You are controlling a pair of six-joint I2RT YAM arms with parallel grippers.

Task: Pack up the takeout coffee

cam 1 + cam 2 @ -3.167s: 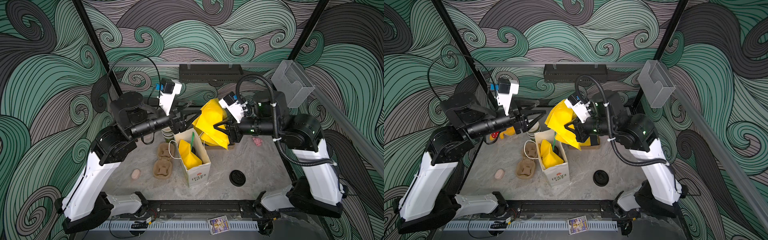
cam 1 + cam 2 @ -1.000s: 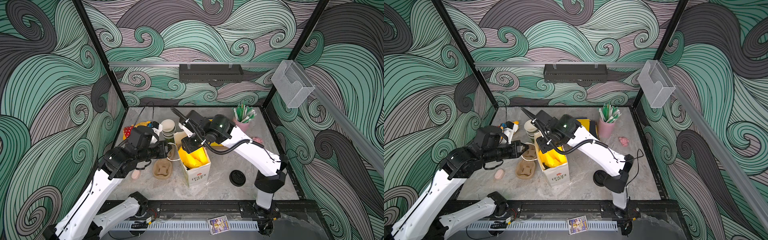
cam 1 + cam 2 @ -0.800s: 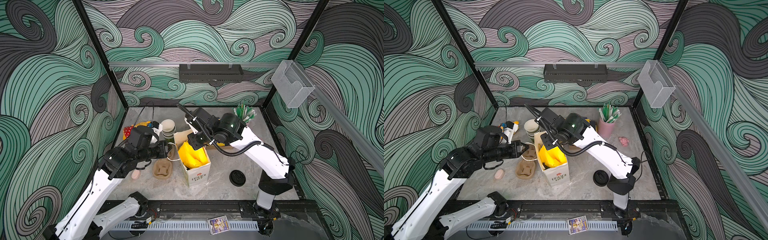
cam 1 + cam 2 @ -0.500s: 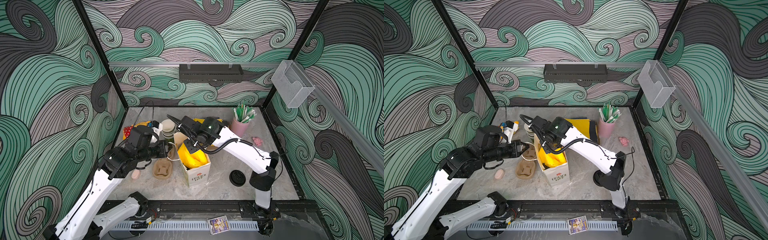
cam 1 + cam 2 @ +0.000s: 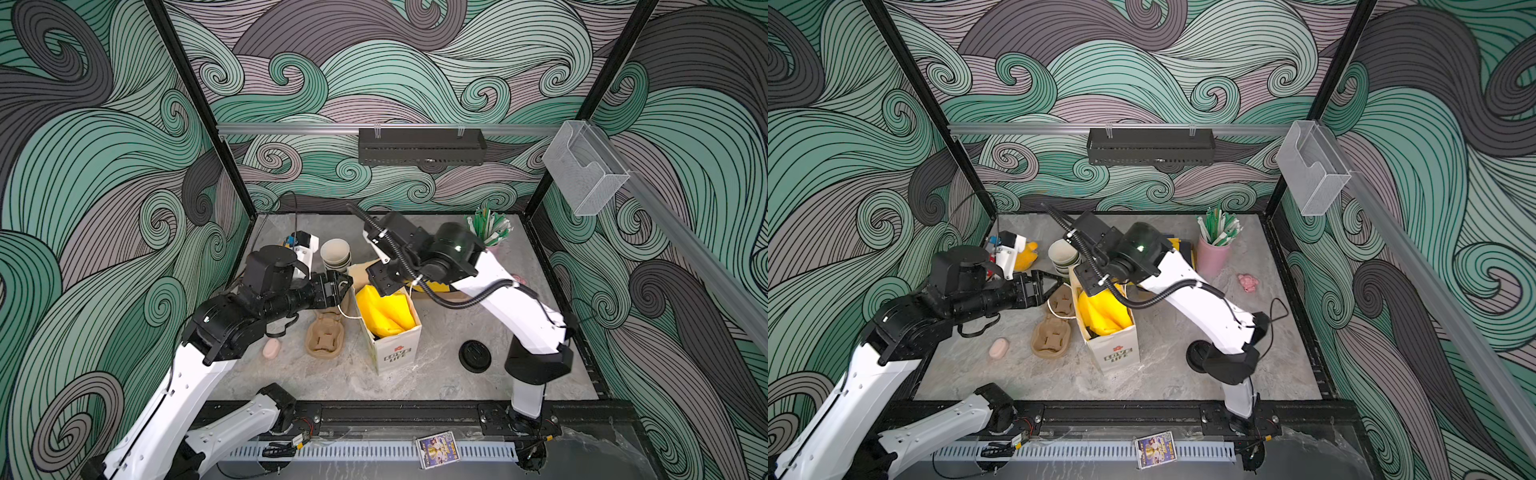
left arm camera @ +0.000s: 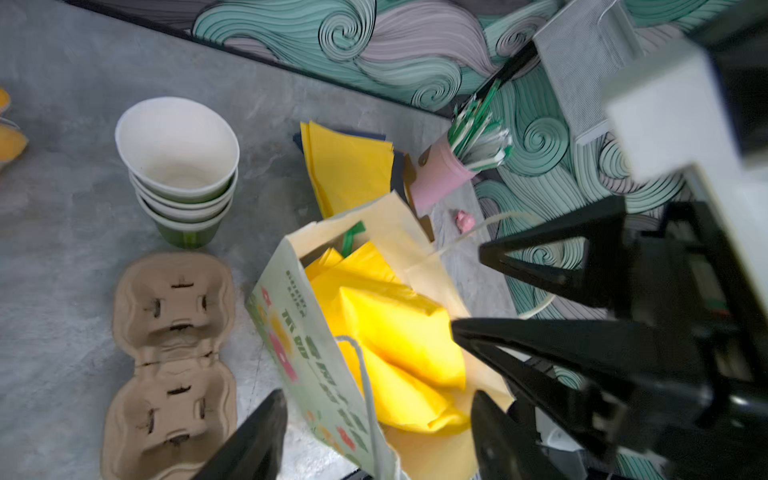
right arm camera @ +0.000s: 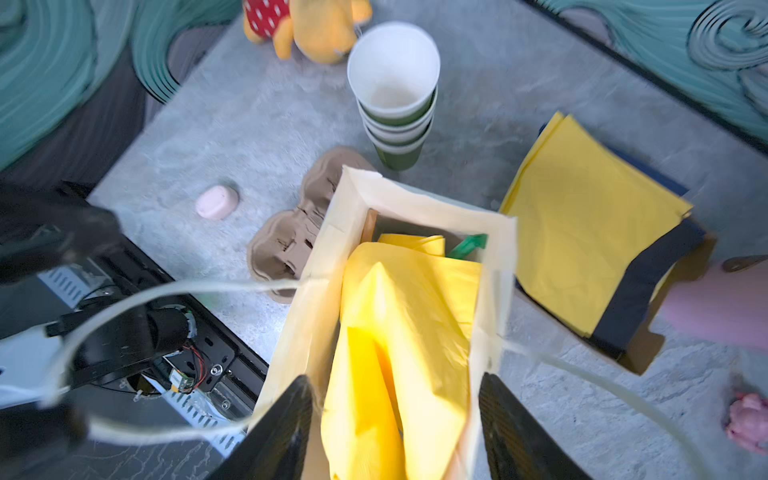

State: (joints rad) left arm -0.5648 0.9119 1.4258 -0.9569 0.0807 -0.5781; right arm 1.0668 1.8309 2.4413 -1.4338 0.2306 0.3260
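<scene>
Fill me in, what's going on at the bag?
The left gripper is open at the rim of the paper bag, near a string handle. The right gripper hangs open over the yellow paper stuffed inside. No lidded coffee cups are in view; the cardboard cup carriers lie empty beside the bag.

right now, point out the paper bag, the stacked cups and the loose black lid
paper bag [image 5: 397, 353]: in a top view, printed front
stacked cups [image 5: 335, 252]: in a top view, inside top cup
loose black lid [image 5: 475, 356]: in a top view, its centre
</scene>
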